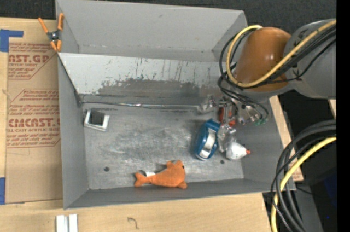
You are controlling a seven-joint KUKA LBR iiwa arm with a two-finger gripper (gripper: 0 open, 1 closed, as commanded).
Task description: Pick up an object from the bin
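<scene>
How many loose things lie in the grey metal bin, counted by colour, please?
Orange: 1, the orange fish-shaped soft toy by the near wall.
Blue: 1, the blue-and-white rounded plastic thing at right.
White: 1, the small white lump with a red tip beside it.
Grey: 1, the small flat square grey frame at left.
Total: 4.

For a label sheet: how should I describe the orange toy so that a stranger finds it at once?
Look in the grey metal bin, at the middle of its near wall. There lies the orange toy, flat and fish-shaped. It is the only orange thing on the floor; the blue and white object and the small white one lie further right.
</scene>
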